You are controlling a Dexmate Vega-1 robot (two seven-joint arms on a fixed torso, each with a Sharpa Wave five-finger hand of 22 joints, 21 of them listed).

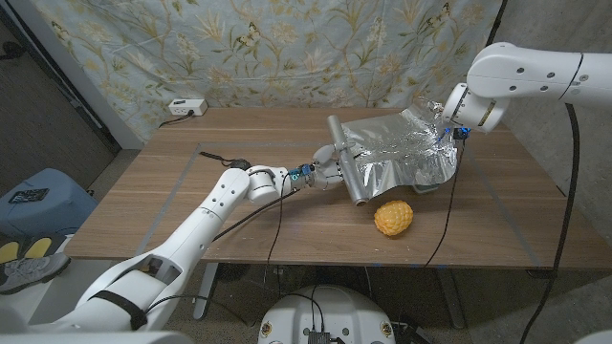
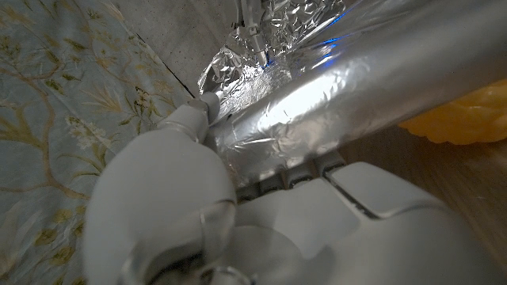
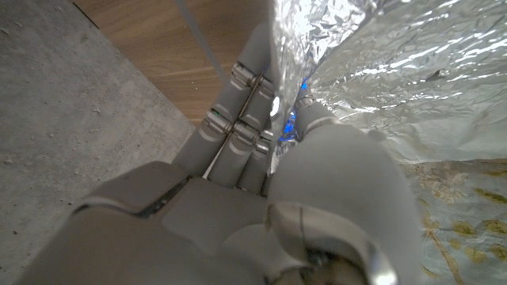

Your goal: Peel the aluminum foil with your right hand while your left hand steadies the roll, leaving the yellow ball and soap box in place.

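The aluminum foil roll (image 1: 345,161) is held up above the wooden table (image 1: 239,205), running from far to near. My left hand (image 1: 328,168) grips it from the left side; in the left wrist view the fingers (image 2: 198,115) wrap around the shiny roll (image 2: 356,87). A crinkled foil sheet (image 1: 402,153) is pulled off the roll toward the right and lifted. My right hand (image 1: 442,115) pinches its far right edge above the table; the right wrist view shows the sheet (image 3: 396,71) clamped between thumb and fingers (image 3: 245,103). The yellow ball (image 1: 393,217) sits just in front of the sheet. The soap box is hidden.
A white power strip (image 1: 187,107) lies at the table's far left corner. A dark cable (image 1: 220,156) runs over the table by my left arm. A flowered cloth hangs behind the table. A blue bin (image 1: 33,196) stands on the floor to the left.
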